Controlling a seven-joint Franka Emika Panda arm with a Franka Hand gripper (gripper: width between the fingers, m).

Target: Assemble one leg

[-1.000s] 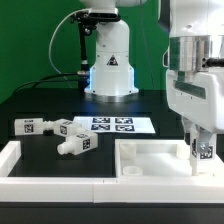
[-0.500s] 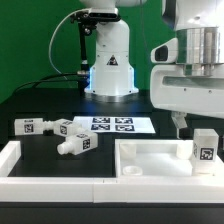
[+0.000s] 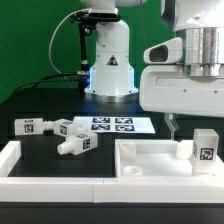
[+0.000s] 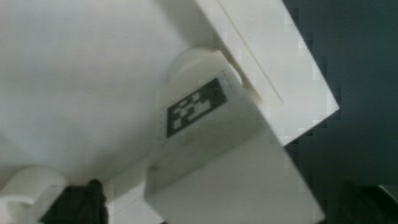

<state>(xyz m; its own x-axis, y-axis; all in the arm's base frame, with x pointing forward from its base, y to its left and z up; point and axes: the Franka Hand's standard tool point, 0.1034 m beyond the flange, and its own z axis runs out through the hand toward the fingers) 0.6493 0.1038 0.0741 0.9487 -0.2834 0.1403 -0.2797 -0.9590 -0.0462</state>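
One leg (image 3: pixel 205 150), a small white block with a tag on its side, stands upright on the right end of the large white slab (image 3: pixel 150 160). My gripper (image 3: pixel 181 130) hangs just above it, open and holding nothing. In the wrist view the same leg (image 4: pixel 205 130) fills the middle, with its tag facing the camera and the slab (image 4: pixel 71 80) under it. One dark finger (image 4: pixel 80 200) shows on each side of it. Three more legs (image 3: pixel 27 125), (image 3: pixel 68 128), (image 3: pixel 76 145) lie on the table at the exterior view's left.
The marker board (image 3: pixel 112 124) lies behind the slab in the middle. A white low wall (image 3: pixel 15 160) runs along the front left. The robot's base (image 3: pixel 108 60) stands at the back.
My gripper has let go of the upright leg, risen and turned. The leg has stayed standing on the slab.
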